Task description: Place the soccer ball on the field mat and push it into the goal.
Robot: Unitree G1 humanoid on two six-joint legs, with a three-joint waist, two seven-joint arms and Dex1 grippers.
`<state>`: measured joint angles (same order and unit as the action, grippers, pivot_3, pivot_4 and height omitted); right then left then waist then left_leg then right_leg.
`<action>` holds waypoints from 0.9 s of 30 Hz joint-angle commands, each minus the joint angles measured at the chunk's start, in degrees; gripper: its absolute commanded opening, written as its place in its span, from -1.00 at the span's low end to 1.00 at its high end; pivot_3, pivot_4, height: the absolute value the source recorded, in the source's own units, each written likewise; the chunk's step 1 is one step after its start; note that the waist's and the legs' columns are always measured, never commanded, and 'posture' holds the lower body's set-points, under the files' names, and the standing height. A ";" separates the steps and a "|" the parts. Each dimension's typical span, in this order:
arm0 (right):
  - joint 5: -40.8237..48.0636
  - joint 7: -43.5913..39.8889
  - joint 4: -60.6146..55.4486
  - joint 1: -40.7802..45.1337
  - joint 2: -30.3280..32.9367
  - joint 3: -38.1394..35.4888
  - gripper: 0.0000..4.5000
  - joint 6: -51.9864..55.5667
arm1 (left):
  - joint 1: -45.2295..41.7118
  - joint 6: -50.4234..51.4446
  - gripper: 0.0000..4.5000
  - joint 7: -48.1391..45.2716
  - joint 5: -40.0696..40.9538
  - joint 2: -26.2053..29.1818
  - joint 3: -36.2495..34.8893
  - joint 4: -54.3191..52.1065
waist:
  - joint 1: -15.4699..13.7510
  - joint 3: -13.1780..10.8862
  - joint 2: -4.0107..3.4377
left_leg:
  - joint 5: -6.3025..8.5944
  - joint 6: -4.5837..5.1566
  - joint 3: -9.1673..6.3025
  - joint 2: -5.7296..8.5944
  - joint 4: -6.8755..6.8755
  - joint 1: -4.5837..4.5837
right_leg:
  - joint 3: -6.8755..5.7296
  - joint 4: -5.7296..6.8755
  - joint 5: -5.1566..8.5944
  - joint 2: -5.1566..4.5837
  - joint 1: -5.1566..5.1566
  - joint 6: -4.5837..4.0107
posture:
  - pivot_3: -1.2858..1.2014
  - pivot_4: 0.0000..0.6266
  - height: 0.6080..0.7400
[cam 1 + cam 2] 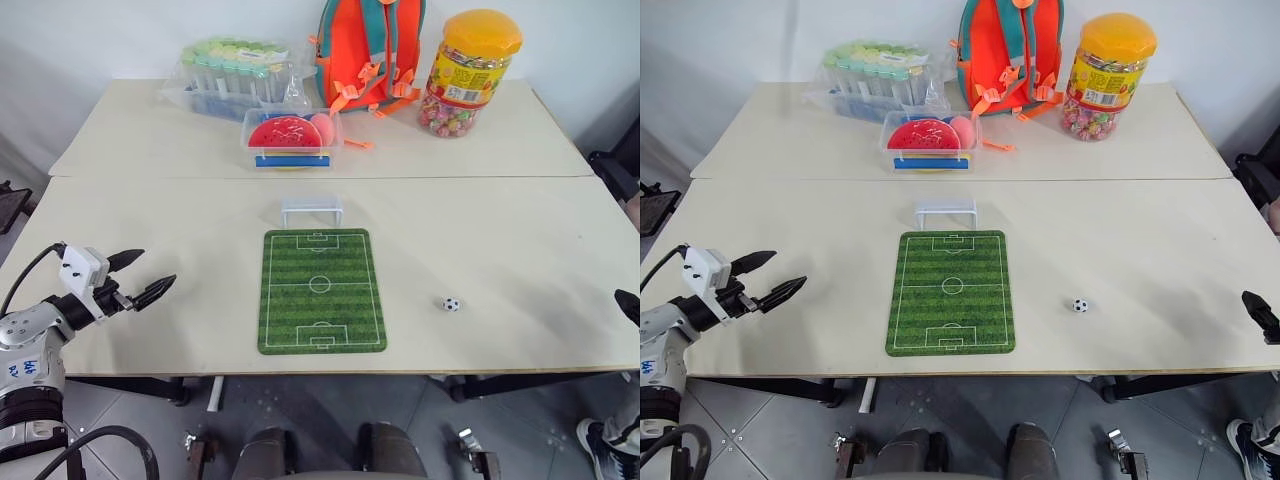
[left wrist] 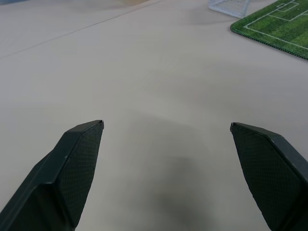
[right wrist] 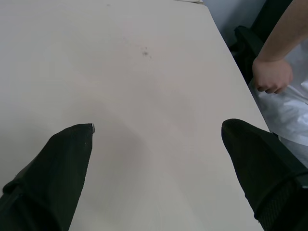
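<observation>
- Two claws, both spread and empty: the left claw (image 1: 146, 277) hangs over the desk (image 1: 520, 260), far from the play.
- Goal (image 1: 312, 211) stands just beyond the field mat (image 1: 321, 291); a skewed push misses it.
- Soccer ball (image 1: 451, 303) lies on bare desk right of the mat; tiny and round, it may roll off.
- Right claw (image 3: 156, 132), probably nearest, could pinch it away.

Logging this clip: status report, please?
Left gripper open, empty, left of field mat. Right gripper open, empty. Soccer ball on table, right of mat. Goal at mat's far end, path clear.

Lab: test-tube racks (image 1: 232, 68), tables (image 1: 150, 150)
</observation>
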<state>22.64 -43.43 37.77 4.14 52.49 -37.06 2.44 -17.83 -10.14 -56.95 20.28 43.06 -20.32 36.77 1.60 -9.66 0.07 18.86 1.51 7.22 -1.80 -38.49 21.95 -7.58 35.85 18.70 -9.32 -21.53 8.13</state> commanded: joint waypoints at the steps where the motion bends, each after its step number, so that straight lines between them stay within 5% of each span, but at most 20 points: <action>1: 0.90 0.46 -3.19 -1.28 -0.03 -1.77 0.98 -0.41 | 0.18 -2.32 1.00 -1.00 0.94 -0.03 -1.07 -1.11 | 0.03 0.00 0.00 | 0.00 0.00 0.00 0.00 0.00 0.00 | 0.00 0.01 0.00 0.00 0.00 0.00 | 0.03 -0.52 1.00; 14: 4.49 5.49 -35.74 -11.66 -3.72 -0.35 0.98 18.06 | -0.67 5.27 1.00 2.65 1.69 0.14 -1.08 -4.96 | -0.07 0.00 0.00 | 0.00 0.00 -0.06 -0.03 -0.02 0.00 | 0.01 0.03 0.00 0.00 0.00 0.01 | 0.03 -0.52 1.00; 18: 8.19 3.42 -53.59 -9.64 -3.67 10.54 0.98 26.12 | -2.88 -0.41 1.00 -7.65 3.75 -2.10 1.16 -5.06 | -0.01 0.00 0.00 | 0.00 -0.01 -0.05 -0.07 -0.05 0.00 | 0.01 0.05 0.00 0.04 -0.02 0.00 | 0.03 -0.52 1.00; 27: 2.29 -3.02 -51.15 -3.94 -1.78 23.54 0.98 25.07 | -2.71 1.04 1.00 -27.02 10.95 -4.19 1.85 -4.64 | -0.99 -0.04 0.08 | 0.14 0.15 -0.17 0.16 -0.48 0.33 | -0.17 0.05 -0.02 0.04 -0.06 0.04 | 0.03 -0.52 1.00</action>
<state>25.58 -45.37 -13.36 -0.15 49.74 -13.43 28.62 -21.47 -8.84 -81.16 29.42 38.45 -18.04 33.75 0.61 -9.70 0.14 19.00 1.67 7.06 -1.65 -39.02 22.28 -7.75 35.90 18.66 -9.27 -21.58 8.19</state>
